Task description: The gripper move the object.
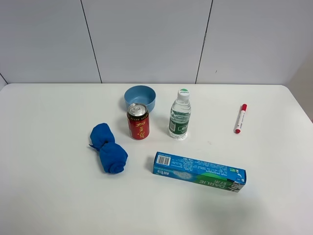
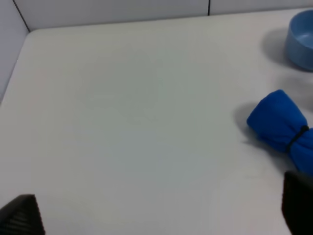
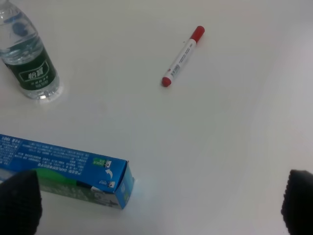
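The red drink can (image 1: 138,121) with yellow characters and a silver top stands upright on the white table (image 1: 54,186), just in front of a blue bowl (image 1: 140,98). It shows in neither wrist view. Neither arm shows in the exterior high view. My left gripper (image 2: 159,215) is open and empty, with only its dark fingertips (image 2: 19,215) in view above bare table, to the left of the blue cloth. My right gripper (image 3: 159,205) is open and empty, its fingertips (image 3: 299,200) wide apart over the table near the toothpaste box.
A rolled blue cloth (image 1: 108,148) lies left of the can and also shows in the left wrist view (image 2: 281,125). A clear green-labelled water bottle (image 1: 179,115) stands right of the can. A blue toothpaste box (image 1: 199,172) lies in front. A red marker (image 1: 240,118) lies at the right.
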You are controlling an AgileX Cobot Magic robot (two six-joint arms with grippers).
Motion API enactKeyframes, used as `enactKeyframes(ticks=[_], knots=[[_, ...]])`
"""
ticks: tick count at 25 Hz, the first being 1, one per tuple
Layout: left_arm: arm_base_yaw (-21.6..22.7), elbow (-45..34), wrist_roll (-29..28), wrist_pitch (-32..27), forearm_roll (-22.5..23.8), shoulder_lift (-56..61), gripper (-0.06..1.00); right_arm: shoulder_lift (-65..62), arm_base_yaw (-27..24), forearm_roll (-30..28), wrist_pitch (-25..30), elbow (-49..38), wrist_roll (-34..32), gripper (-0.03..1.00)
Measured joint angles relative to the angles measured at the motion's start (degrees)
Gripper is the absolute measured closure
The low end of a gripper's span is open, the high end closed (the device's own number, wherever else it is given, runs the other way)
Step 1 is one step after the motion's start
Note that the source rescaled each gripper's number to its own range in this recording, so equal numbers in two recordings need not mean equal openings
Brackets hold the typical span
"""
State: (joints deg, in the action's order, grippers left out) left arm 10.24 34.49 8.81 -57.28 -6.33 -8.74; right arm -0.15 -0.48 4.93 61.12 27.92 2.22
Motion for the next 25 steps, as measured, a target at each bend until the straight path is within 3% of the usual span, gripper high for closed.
enactKeyframes(ticks=[11, 25], knots=[[0.0, -4.9, -0.5, -2.2, 1.5, 5.5, -0.05, 0.0, 0.0, 0.0, 0.0, 0.0, 0.0, -0.03], [0.0, -5.3, -2.0, -2.8, 2.3, 9.1, -0.05, 0.0, 0.0, 0.0, 0.0, 0.0, 0.0, -0.03]])
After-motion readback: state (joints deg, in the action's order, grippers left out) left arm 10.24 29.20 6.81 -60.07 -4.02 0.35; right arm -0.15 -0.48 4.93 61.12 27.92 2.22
